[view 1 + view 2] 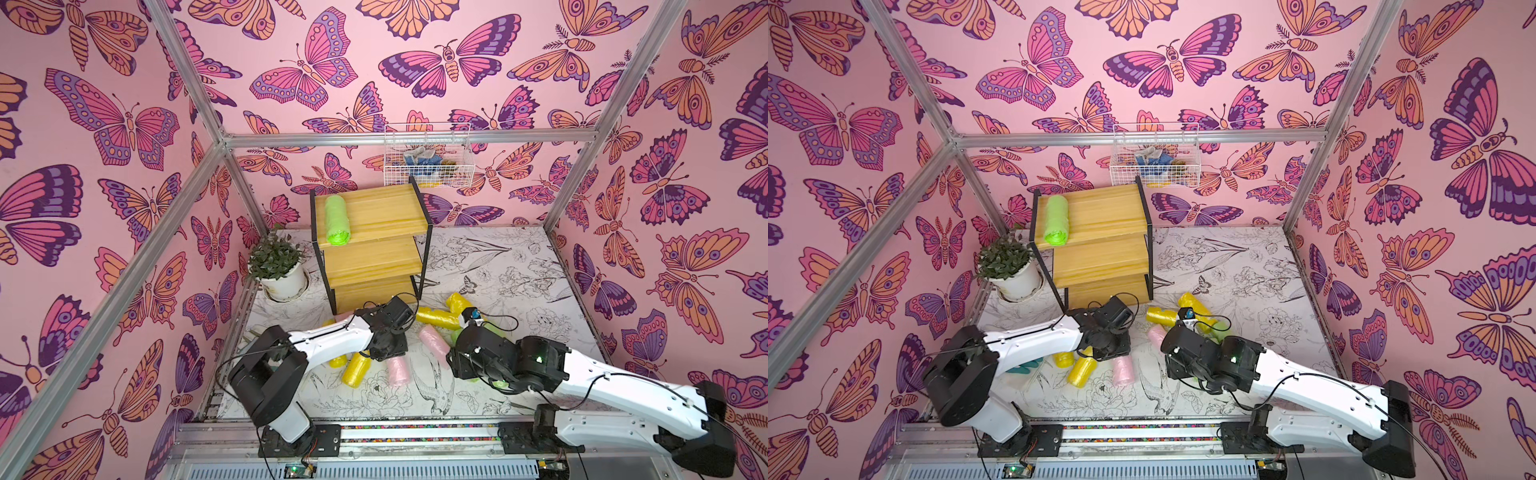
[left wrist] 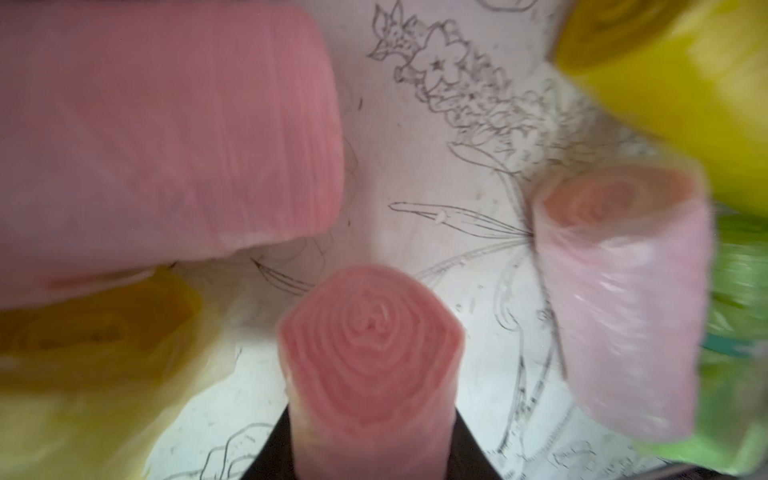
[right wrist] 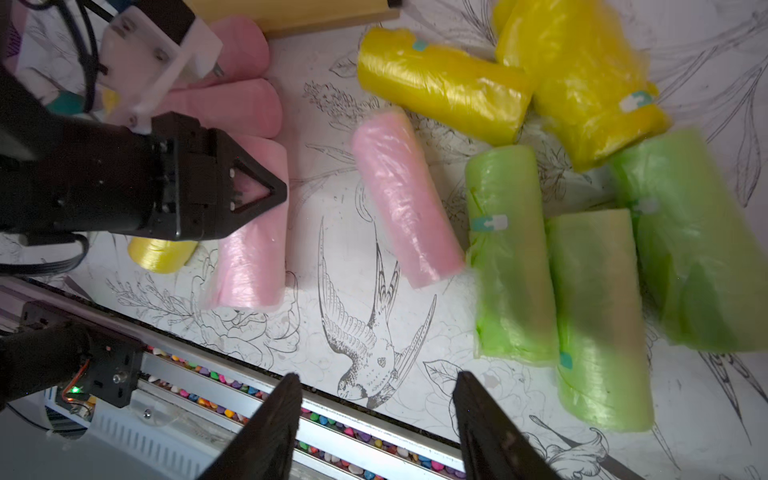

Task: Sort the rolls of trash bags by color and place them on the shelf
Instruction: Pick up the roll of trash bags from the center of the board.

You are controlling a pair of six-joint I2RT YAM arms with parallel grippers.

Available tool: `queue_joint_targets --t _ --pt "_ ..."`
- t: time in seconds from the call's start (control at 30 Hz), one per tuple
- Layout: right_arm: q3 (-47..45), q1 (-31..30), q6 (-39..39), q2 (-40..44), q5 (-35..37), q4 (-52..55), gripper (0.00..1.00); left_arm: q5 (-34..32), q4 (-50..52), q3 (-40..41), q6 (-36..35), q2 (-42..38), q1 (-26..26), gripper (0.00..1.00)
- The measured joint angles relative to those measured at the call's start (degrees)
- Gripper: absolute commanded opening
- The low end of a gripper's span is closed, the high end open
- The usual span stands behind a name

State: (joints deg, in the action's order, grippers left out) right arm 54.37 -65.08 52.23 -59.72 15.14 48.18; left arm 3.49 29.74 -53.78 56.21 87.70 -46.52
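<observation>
Pink plastic fills my left gripper [image 3: 266, 193]: its fingers are clamped on a pink roll [image 2: 370, 357], down at the mat [image 3: 332, 174] in front of the shelf [image 1: 374, 216]. Two more pink rolls [image 3: 245, 104] lie just beside it, and a fourth pink one [image 3: 407, 195] lies apart. My right gripper [image 3: 378, 386] hangs over the mat's near edge, fingers spread, nothing between them. Near it three green rolls [image 3: 511, 257] lie side by side, with yellow rolls [image 3: 440, 83] beyond them. One green roll [image 1: 337, 224] lies on the shelf's top board, at its left end.
</observation>
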Motion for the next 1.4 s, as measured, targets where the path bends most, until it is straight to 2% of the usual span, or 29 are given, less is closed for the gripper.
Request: queue_joint_targets --t 0.17,0.3,0.43,0.53,0.93,1.23,1.4 --pt "-1.14 -1.05 -1.09 3.23 -3.98 -6.1 0.74 -0.26 -0.39 0.94 4.22 -13.57 0.0 0.0" --pt "2.25 -7.82 -3.45 0.39 -2.82 -7.63 0.75 -0.11 -0.61 1.11 7.98 -20.09 0.0 0.0" --pt "8.81 -13.68 -5.84 -8.31 0.24 -9.03 0.77 1.09 -0.46 1.11 10.49 -20.2 0.0 0.0" --pt "9.77 -15.74 -6.8 -12.02 1.38 -10.71 0.78 1.68 0.11 1.11 11.93 -20.33 0.0 0.0" --pt "8.83 -15.96 -7.3 -13.35 6.38 -15.89 0.77 3.17 1.75 1.11 15.52 -23.43 0.0 0.0" --pt "6.6 -15.96 -7.69 -15.04 8.5 -18.91 0.71 3.19 1.62 1.38 16.98 -25.7 0.0 0.0" --pt "6.54 -15.96 -7.67 -16.48 9.51 -19.61 0.57 3.63 1.64 2.01 17.4 -25.77 0.0 0.0"
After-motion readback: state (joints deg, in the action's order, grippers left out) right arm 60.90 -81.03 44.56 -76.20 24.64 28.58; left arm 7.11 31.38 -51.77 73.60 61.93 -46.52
